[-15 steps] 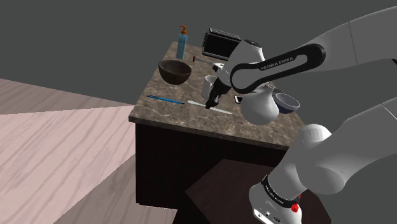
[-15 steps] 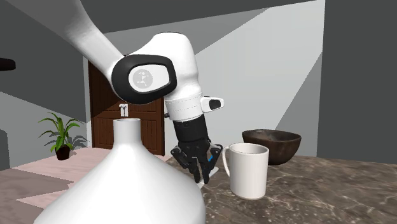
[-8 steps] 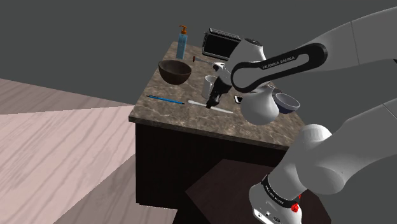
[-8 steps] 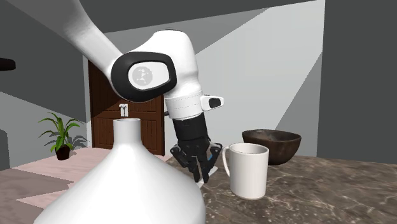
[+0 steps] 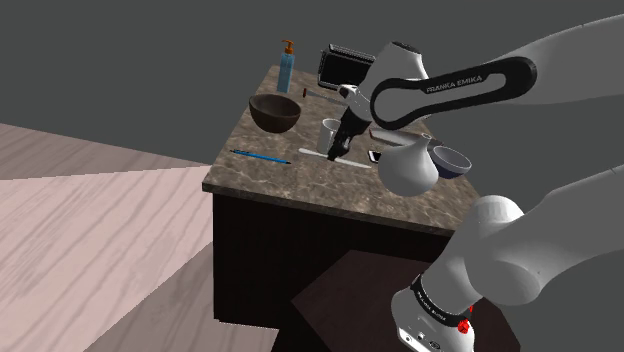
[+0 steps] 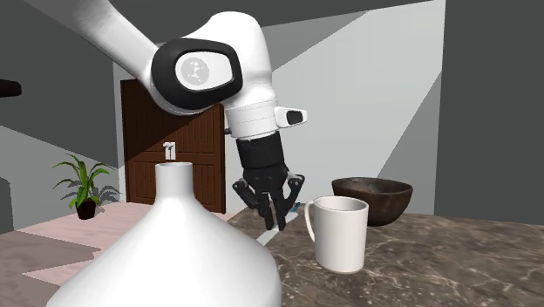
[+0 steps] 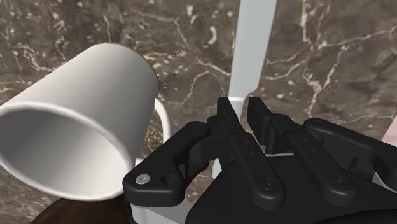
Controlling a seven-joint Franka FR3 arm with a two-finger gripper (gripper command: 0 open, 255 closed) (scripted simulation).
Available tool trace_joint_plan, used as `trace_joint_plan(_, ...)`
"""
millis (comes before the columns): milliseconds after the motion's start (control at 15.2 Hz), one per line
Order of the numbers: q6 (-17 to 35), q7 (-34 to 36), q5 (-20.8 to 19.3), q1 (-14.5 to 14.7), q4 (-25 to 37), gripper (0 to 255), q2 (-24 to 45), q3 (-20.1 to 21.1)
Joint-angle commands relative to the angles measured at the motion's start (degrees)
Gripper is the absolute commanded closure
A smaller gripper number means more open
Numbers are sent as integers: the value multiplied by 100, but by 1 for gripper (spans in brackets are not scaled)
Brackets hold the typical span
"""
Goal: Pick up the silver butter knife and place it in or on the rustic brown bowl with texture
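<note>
Clasps the silver butter knife in the gripper, clenched tight near its middle; holds it over the marble counter, just beside the upright white mug; stands apart from the dark brown bowl, which sits beyond the mug toward the shoulder view's left.

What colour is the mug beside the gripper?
The mug is plain white, clearest in the wrist view.
</note>
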Motion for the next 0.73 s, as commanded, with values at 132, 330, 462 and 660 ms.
trace_joint_plan(132,-368,32,-8,-16,184,255,-182,64)
trace_joint_plan(330,-636,49,-6,-21,340,255,-295,108)
trace_joint_plan(462,-811,60,-1,-23,449,255,-362,135)
trace_joint_plan(660,-1069,72,8,-22,621,255,-448,175)
